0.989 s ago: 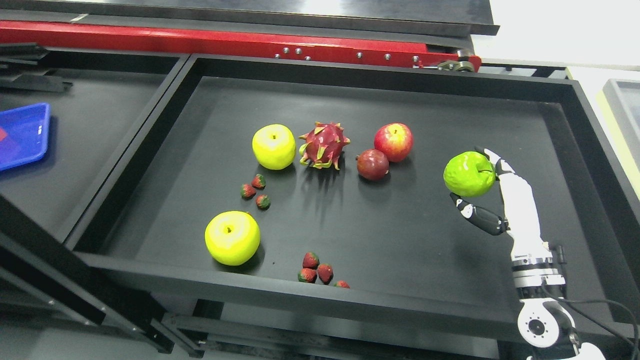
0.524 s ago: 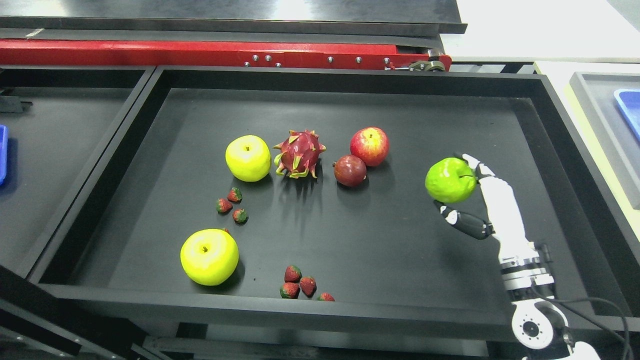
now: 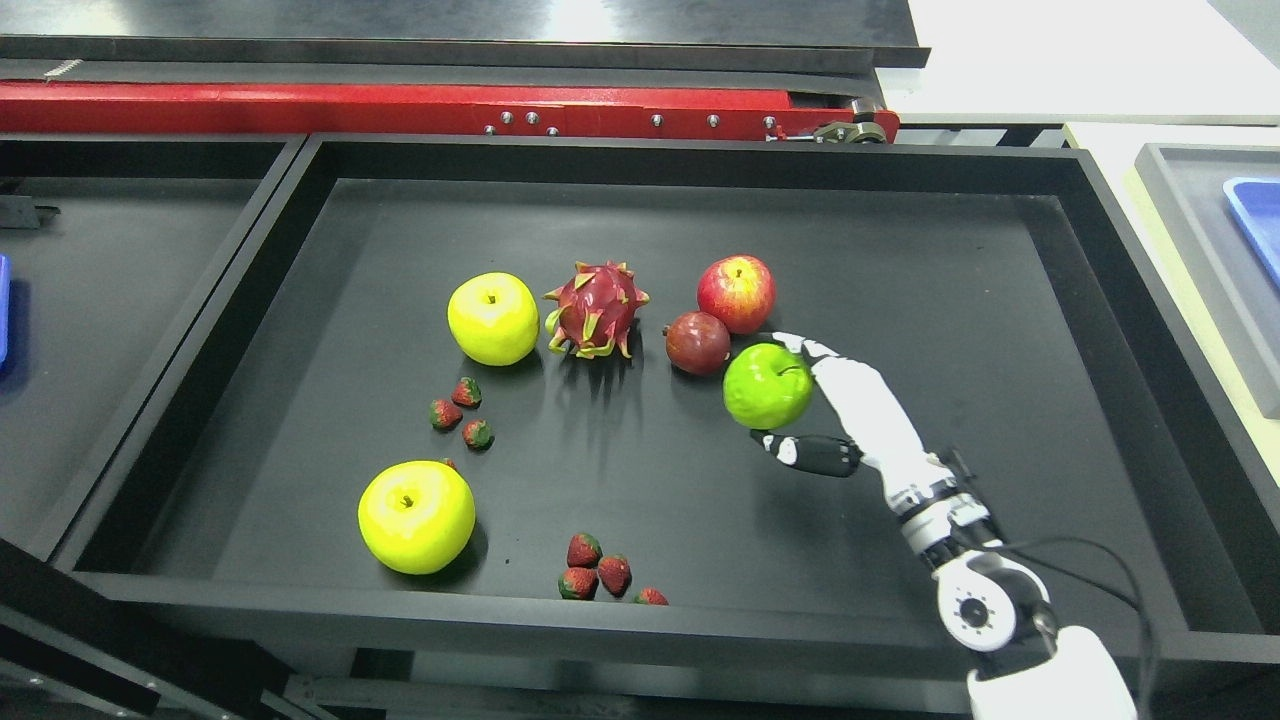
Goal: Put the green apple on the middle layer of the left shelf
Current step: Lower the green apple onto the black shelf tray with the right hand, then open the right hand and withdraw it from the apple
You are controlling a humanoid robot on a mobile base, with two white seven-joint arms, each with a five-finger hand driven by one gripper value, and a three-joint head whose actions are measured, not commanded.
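Observation:
The green apple [image 3: 767,386] is held in my right hand [image 3: 790,400], whose white fingers wrap its right side while the dark thumb sits under it. The hand and apple hover over the middle of the black tray [image 3: 1100,300], just below a dark red fruit [image 3: 697,342] and a red apple [image 3: 736,293]. My right arm enters from the lower right. The left arm does not show.
On the tray lie a dragon fruit [image 3: 594,309], two yellow apples [image 3: 492,318] [image 3: 416,516], and small strawberries in clusters [image 3: 460,410] [image 3: 600,578]. A red bar [image 3: 300,105] runs behind the tray. Blue trays peek in at the far left and right edges.
The camera panned right at first. Since then my right hand has carried the green apple leftward, from the tray's right part to beside the dark red fruit.

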